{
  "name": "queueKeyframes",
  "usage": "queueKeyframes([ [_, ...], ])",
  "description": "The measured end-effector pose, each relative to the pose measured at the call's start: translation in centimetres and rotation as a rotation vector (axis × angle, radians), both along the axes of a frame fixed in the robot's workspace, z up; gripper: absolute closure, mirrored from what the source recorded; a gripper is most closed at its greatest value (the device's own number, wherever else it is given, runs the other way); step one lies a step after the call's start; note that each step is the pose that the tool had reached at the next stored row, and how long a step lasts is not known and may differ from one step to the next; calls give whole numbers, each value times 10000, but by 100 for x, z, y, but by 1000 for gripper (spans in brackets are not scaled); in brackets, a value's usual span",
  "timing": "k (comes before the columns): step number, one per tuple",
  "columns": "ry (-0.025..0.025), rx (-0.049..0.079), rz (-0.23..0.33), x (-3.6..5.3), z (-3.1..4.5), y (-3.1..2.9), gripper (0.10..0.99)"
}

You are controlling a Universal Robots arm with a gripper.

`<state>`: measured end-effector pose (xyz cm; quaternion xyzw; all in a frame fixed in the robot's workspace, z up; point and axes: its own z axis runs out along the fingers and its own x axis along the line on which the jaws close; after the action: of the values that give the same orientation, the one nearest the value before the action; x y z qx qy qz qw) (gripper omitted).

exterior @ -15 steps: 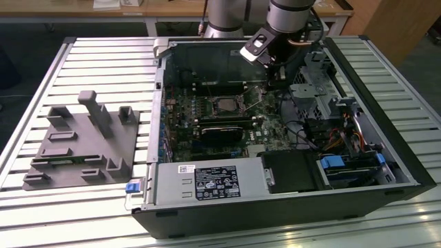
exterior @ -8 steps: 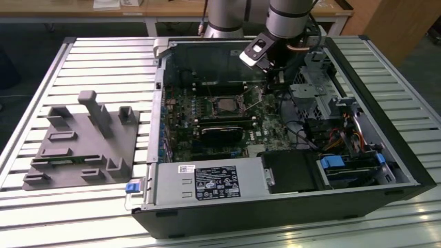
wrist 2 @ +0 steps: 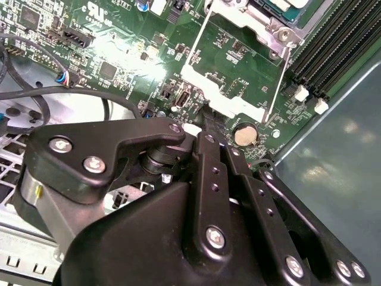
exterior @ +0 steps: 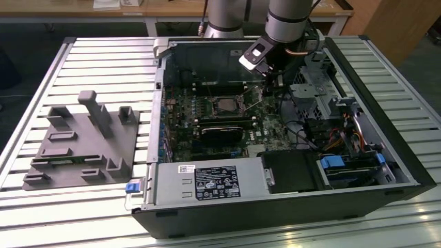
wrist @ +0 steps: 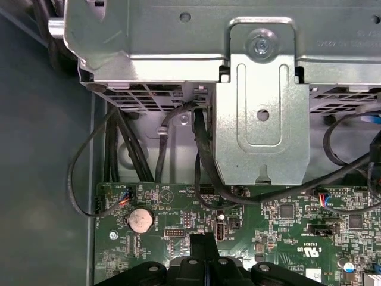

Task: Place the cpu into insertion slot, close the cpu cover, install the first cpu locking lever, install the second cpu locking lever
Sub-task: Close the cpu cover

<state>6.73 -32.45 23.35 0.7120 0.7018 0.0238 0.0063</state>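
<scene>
Black two-finger gripper (exterior: 269, 87) inside open black computer case (exterior: 276, 217), at 2 o'clock of small square silver-rimmed insertion slot (exterior: 226, 105) in exterior view. Fingers (wrist 2: 208, 155) pressed together. Tip meets edge of silvery cpu cover (wrist 2: 229, 107), flipped open over green circuit board (wrist 2: 119, 53); whether pinching it, cannot tell. Pale grey square cpu (wrist 2: 280, 3) looks seated in slot. Grey moulded fixture (exterior: 82, 139) at 9 o'clock of case, on slatted metal table (exterior: 103, 57).

a workshop or lab: slatted metal table (exterior: 103, 57), open computer case (exterior: 276, 217), wooden benches (exterior: 179, 9) behind.

Closed gripper (wrist: 203, 245), arm (exterior: 286, 20) upright
</scene>
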Motion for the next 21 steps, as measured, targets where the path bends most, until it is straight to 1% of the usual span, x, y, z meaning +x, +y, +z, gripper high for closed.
queueKeyframes([
  [9, 0, 10, 0, 0, -1, 0, 980],
  [10, 24, 14, 1, 1, -2, 1, 980],
  [11, 111, 14, 1, 3, -2, 0, 980],
  [12, 220, 12, 0, 5, -2, 0, 980],
  [13, 352, 11, 1, 8, -2, 0, 980],
  [15, 576, 11, -1, 13, -3, 0, 980],
  [18, 975, 11, 0, 21, -4, 1, 980],
  [19, 1084, 11, 0, 23, -4, 1, 980],
  [20, 1113, 11, -1, 23, -4, 1, 980],
  [21, 1114, 11, -1, 23, -4, 1, 980],
])
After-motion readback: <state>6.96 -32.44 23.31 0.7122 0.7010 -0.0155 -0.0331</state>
